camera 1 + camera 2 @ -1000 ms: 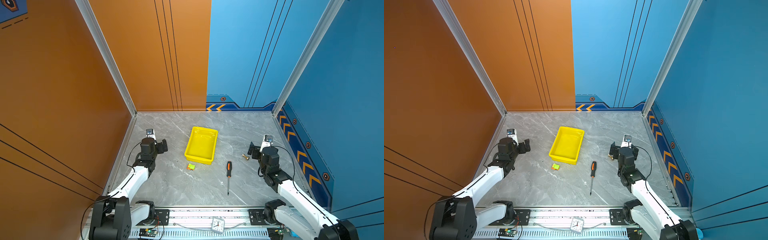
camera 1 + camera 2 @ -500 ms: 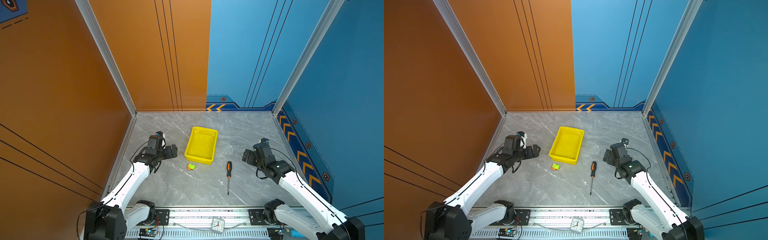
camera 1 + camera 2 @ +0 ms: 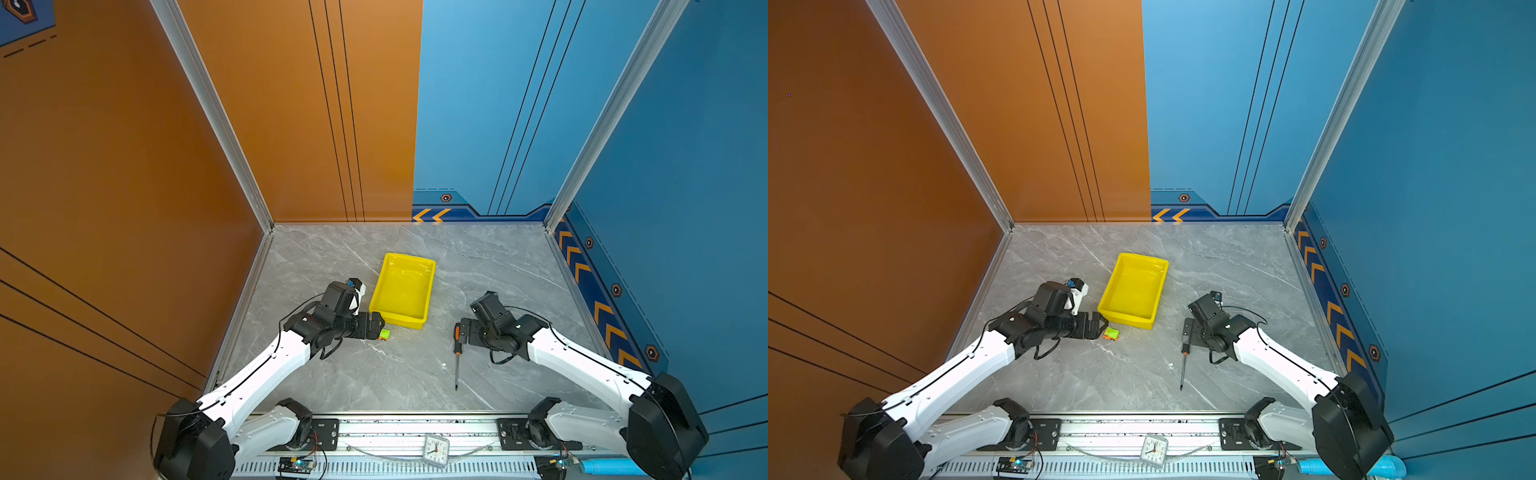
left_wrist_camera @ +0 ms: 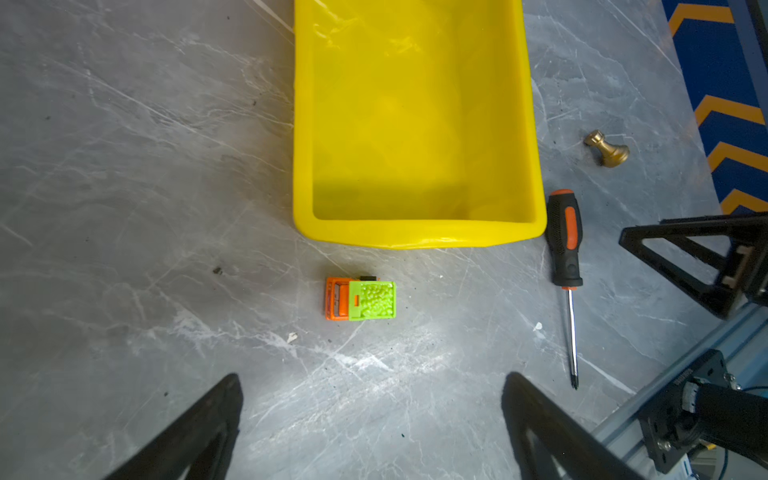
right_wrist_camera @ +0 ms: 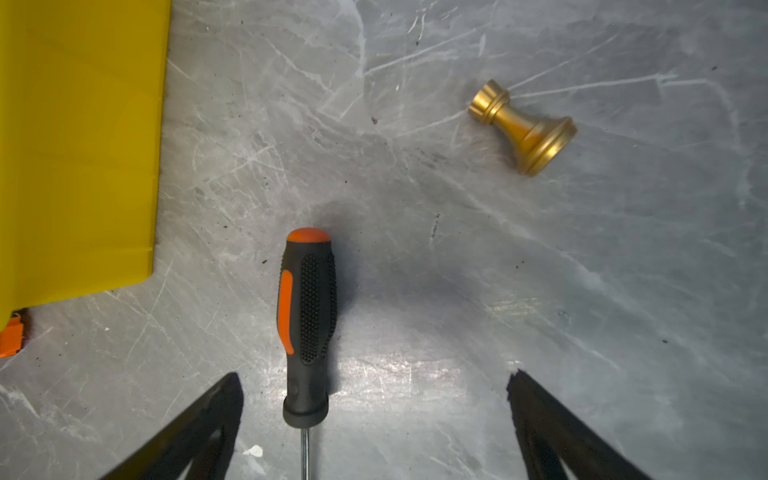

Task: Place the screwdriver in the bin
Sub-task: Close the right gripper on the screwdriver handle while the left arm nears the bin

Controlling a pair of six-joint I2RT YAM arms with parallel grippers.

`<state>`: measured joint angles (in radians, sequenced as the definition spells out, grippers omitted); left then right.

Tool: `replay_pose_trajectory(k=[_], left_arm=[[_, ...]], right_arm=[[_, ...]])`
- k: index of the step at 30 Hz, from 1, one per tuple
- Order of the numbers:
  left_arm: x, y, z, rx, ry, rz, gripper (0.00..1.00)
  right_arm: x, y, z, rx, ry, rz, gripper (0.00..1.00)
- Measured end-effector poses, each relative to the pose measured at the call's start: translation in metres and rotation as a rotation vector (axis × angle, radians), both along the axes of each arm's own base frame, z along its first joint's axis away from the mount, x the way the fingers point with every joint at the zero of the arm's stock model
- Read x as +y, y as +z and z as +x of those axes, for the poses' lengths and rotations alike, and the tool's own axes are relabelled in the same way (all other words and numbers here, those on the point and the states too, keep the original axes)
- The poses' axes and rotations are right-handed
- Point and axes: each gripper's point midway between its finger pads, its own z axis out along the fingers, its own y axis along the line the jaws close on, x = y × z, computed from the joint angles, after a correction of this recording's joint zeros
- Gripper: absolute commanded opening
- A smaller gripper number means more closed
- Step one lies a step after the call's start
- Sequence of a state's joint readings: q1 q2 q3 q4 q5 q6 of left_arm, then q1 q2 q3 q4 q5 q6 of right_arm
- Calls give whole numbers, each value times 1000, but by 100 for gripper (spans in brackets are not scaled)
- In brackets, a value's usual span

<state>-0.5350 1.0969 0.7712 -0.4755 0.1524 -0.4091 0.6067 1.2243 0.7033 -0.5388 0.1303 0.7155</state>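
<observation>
In both top views the screwdriver (image 3: 457,357) lies flat on the table (image 3: 332,374), just off a near corner of the bin (image 3: 399,322), handle toward the bin and tip toward the robot's base. Nothing of the task looks done yet: the grasp, the lift and the drop all seem left. The right arm reaches low and forward, and the right gripper (image 3: 467,332) sits right at the handle. The left arm stretches out likewise, with the left gripper (image 3: 376,326) just beside a small green-and-orange toy block (image 3: 384,333) at the bin's other near corner. From the left wrist view the bin shows an empty glossy inside, as far as the frame reaches, and the screwdriver lies outside its rim, near but apart from it. The left gripper's 2 fingers (image 4: 224,399) stand wide apart with only bare table between them, so it holds nothing. A brass fitting (image 4: 607,148) lies farther off. From the right wrist view the 2 fingers (image 5: 224,399) are spread about as wide as they go, and the collar end of the handle lies between them — nearer 1 finger than the other, and touched by neither. The gripper is empty and looks lined up to close on the handle.
</observation>
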Motion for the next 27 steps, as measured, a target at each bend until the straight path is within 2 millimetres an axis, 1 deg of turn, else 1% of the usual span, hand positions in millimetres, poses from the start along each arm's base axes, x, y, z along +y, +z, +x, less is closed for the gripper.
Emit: replay_pose_trajectory(k=[4, 7, 12, 18, 21, 27], left_arm=[[-14, -1, -8, -3, -51, 14, 98], [-18, -1, -11, -8, -65, 22, 98], [-17, -2, -10, -11, -62, 33, 98], [-17, -4, -10, -7, -60, 39, 98], [-17, -4, -10, -7, -60, 40, 98], [-16, -4, -9, -9, -58, 42, 98]], right_arm=[[9, -12, 1, 20, 26, -13, 85], [16, -18, 4, 21, 36, -11, 80], [23, -26, 10, 22, 42, -11, 68], [30, -34, 16, 20, 51, -10, 62], [32, -39, 16, 30, 54, -16, 54], [37, -45, 15, 36, 65, -22, 43]])
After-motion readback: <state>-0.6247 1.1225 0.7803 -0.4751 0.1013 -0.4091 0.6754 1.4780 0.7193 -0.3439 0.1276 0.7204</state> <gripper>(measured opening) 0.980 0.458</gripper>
